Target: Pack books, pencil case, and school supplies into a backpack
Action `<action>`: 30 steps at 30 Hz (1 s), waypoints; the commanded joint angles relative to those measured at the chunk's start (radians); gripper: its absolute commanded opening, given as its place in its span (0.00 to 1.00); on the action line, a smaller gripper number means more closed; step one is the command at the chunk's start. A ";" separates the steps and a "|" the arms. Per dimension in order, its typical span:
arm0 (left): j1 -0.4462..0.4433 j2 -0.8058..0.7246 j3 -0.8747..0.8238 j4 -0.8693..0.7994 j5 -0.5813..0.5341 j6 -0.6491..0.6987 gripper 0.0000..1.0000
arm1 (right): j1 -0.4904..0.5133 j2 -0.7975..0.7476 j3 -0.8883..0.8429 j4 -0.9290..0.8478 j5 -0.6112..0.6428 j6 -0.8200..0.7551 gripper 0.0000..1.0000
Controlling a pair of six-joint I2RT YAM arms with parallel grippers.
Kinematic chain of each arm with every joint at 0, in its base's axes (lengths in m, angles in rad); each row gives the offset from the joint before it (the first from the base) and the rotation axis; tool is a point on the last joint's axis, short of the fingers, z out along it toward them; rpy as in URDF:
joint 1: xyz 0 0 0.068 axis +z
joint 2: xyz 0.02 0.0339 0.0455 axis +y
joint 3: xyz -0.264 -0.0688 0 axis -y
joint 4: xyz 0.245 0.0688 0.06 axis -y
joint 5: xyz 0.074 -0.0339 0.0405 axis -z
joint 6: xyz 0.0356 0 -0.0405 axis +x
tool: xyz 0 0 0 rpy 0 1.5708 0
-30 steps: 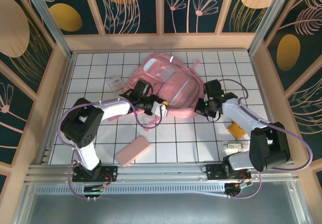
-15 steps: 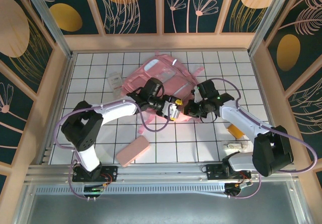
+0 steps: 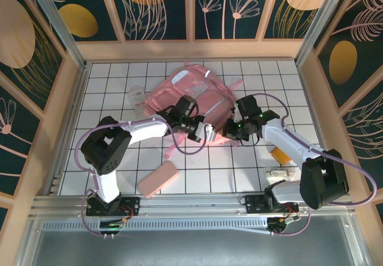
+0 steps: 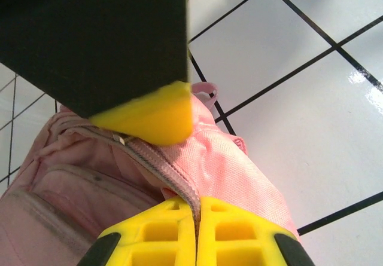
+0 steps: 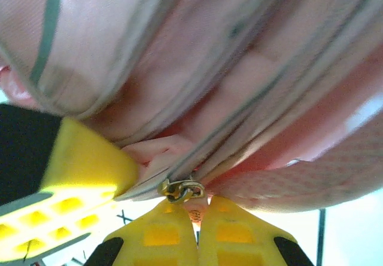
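Left wrist view: the left pincer (image 4: 195, 205) is clenched on the backpack (image 4: 72, 182) along its zipper seam, with the bag spreading beyond its tips. The right pincer (image 5: 197, 207) clamps the zipper pull (image 5: 181, 189) right at its tips. Thin fabric may slip out of either grip, or bunched cloth may jam the slider.

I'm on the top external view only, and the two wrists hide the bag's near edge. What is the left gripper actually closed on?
Observer: In the left wrist view the left gripper is shut on the backpack, pinching the fabric right along its zipper.
Operator: And the right one?
Observer: The right wrist view shows the right gripper shut on the metal zipper pull, which sits right at its fingertips.
Operator: How close are the two?
Observer: Close. In the right wrist view, one yellow finger of the left gripper lies just beside that pull.
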 commanded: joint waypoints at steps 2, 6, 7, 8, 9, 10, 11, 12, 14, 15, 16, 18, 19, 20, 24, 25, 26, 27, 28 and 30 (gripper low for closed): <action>0.005 -0.068 -0.067 -0.042 0.009 0.115 0.00 | -0.096 0.056 0.050 -0.040 0.181 0.044 0.00; 0.005 -0.118 -0.111 -0.061 -0.015 0.170 0.00 | -0.161 0.125 0.089 -0.034 0.210 0.010 0.00; 0.004 -0.128 -0.123 -0.062 -0.020 0.184 0.00 | -0.184 0.142 0.097 -0.030 0.214 0.003 0.00; 0.004 -0.131 -0.137 -0.065 -0.021 0.203 0.00 | -0.208 0.161 0.103 -0.018 0.209 -0.005 0.00; 0.004 -0.146 -0.147 -0.062 -0.023 0.214 0.00 | -0.233 0.180 0.104 0.003 0.206 -0.012 0.00; 0.004 -0.168 -0.178 -0.052 -0.022 0.215 0.00 | -0.253 0.197 0.106 0.024 0.206 -0.014 0.00; 0.004 -0.181 -0.201 -0.037 -0.020 0.216 0.00 | -0.280 0.222 0.108 0.048 0.201 -0.016 0.00; 0.004 -0.193 -0.221 -0.027 -0.020 0.219 0.00 | -0.309 0.253 0.113 0.066 0.191 -0.015 0.00; 0.005 -0.212 -0.248 -0.023 -0.033 0.226 0.00 | -0.344 0.303 0.122 0.106 0.181 -0.016 0.00; 0.005 -0.220 -0.261 -0.026 -0.045 0.232 0.00 | -0.357 0.325 0.127 0.123 0.180 -0.015 0.00; 0.004 -0.226 -0.269 -0.031 -0.056 0.237 0.00 | -0.367 0.341 0.131 0.139 0.168 -0.016 0.00; 0.004 -0.239 -0.284 -0.035 -0.076 0.231 0.00 | -0.370 0.360 0.138 0.161 0.137 -0.027 0.00; 0.004 -0.242 -0.288 -0.038 -0.085 0.222 0.00 | -0.366 0.354 0.133 0.169 0.120 -0.029 0.00; 0.004 -0.246 -0.285 -0.042 -0.090 0.204 0.01 | -0.360 0.343 0.125 0.174 0.095 -0.031 0.00; 0.004 -0.254 -0.237 -0.031 -0.047 0.012 0.49 | -0.313 0.233 0.081 0.131 0.031 -0.038 0.00; 0.004 -0.252 -0.219 -0.023 -0.019 -0.036 0.52 | -0.299 0.199 0.064 0.125 0.019 -0.029 0.00; 0.003 -0.247 -0.199 -0.007 0.020 -0.095 0.53 | -0.282 0.162 0.043 0.122 -0.006 -0.018 0.00; 0.001 -0.239 -0.179 0.008 0.060 -0.144 0.54 | -0.262 0.126 0.024 0.124 -0.035 -0.003 0.00; -0.004 -0.230 -0.161 0.022 0.082 -0.176 0.54 | -0.243 0.101 0.012 0.126 -0.058 0.011 0.00; -0.018 -0.204 -0.118 0.075 0.091 -0.262 0.56 | -0.200 0.061 -0.001 0.123 -0.089 0.037 0.00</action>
